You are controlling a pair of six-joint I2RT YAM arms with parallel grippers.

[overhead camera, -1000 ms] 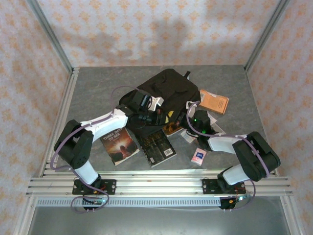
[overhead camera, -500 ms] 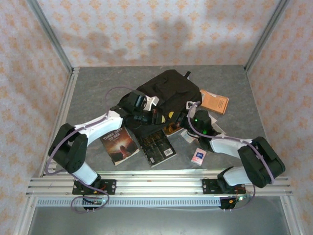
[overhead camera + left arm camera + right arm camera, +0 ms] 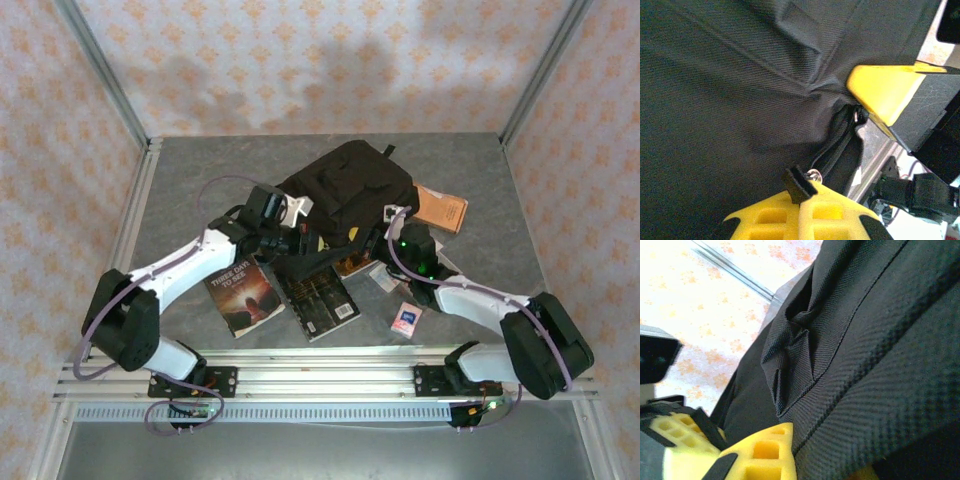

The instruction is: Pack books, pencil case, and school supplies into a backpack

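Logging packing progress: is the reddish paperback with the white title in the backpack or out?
Out. The reddish paperback lies flat on the table, in front of the backpack, beside the black-grey book.

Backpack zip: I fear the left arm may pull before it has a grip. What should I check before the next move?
1. Zip pull inside the jaws of the left gripper: ok, it lies against the lower finger.
2. Left jaws closed on the pull: not ok, they stand apart.
3. Right gripper pinching the backpack: ok, fabric is held between its fingers.
4. Backpack mouth open: cannot tell from the top view.
5. Dark reddish book and black-grey book ready to pack: ok, both lie flat on the table in front of the backpack.
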